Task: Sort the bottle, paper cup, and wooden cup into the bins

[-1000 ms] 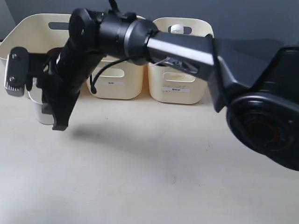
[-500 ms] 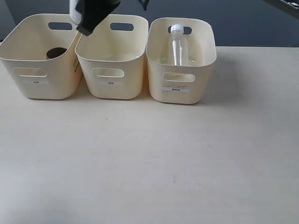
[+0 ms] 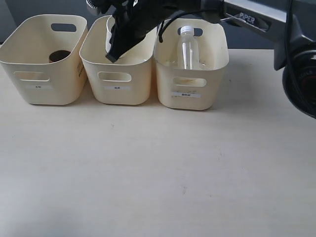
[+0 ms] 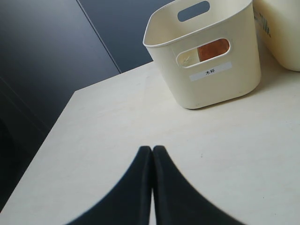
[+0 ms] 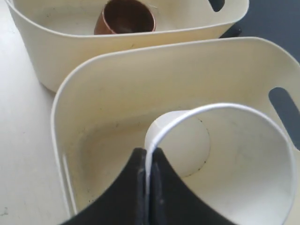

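My right gripper reaches across over the middle bin, shut on the rim of the white paper cup. In the right wrist view its fingers pinch the paper cup wall, the cup hanging open side up inside the middle bin. The brown wooden cup stands in the left bin. The clear bottle stands in the right bin. My left gripper is shut and empty above the table, facing the left bin; the wooden cup shows through its handle cutout.
The three bins stand side by side along the far edge of the pale table. The right arm's dark body fills the upper right corner. A dark wall lies behind the bins.
The right arm, holding the paper cup, swung from the front of the left bin up and across, and now holds the cup in the middle bin.
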